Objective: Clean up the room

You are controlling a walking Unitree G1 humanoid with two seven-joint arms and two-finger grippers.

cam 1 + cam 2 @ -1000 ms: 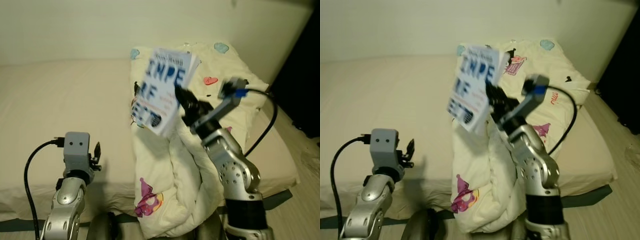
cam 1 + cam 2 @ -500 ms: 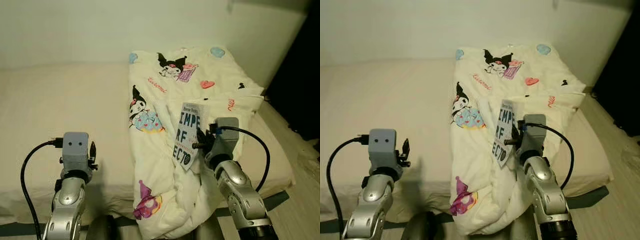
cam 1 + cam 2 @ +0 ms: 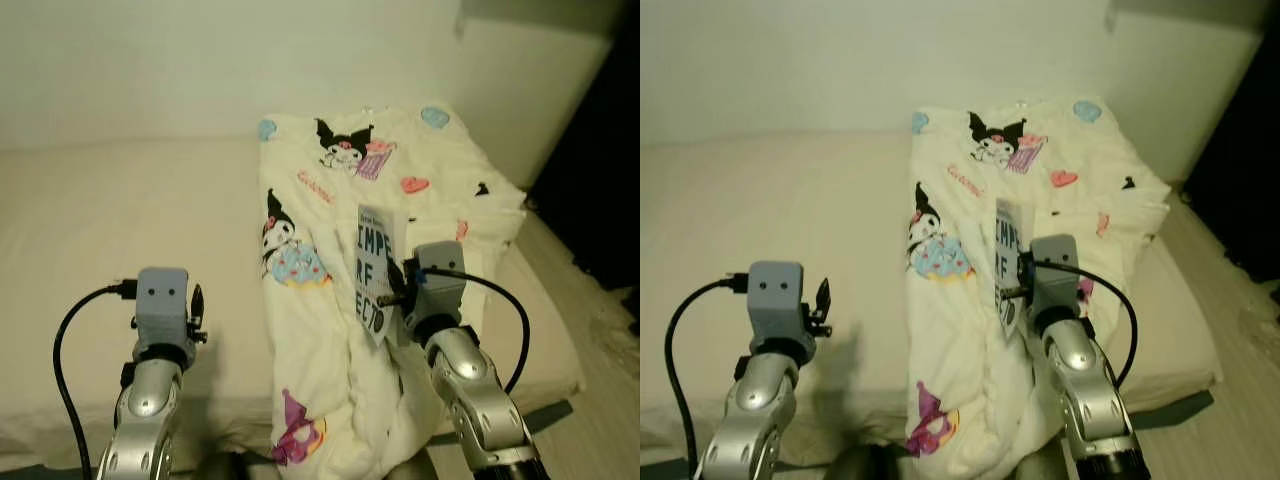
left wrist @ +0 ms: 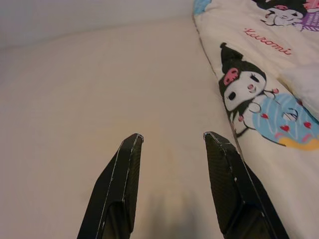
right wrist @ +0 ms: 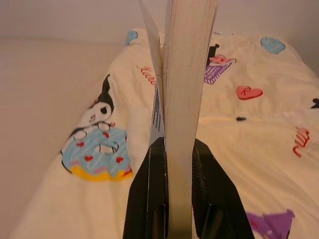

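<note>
Above the cartoon-print blanket (image 3: 340, 300), book (image 3: 377, 272) held upright, clamped between right gripper (image 5: 173, 149) fingers. Blanket lies on cream bed (image 3: 110, 240). Left gripper (image 4: 172, 142), fingers spread and empty, hovers over bed beside blanket's edge.

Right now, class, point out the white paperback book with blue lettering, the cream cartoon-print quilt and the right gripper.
book (image 3: 374, 281), left eye view, front cover.
quilt (image 3: 330, 180), left eye view, upper printed area.
right gripper (image 5: 172, 154), right wrist view, between fingertips.

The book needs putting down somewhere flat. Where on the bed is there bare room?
The bare mattress between the wall and the blanket is free, around the open left gripper. The blanket side is rumpled, with the right gripper holding the book above it.
</note>
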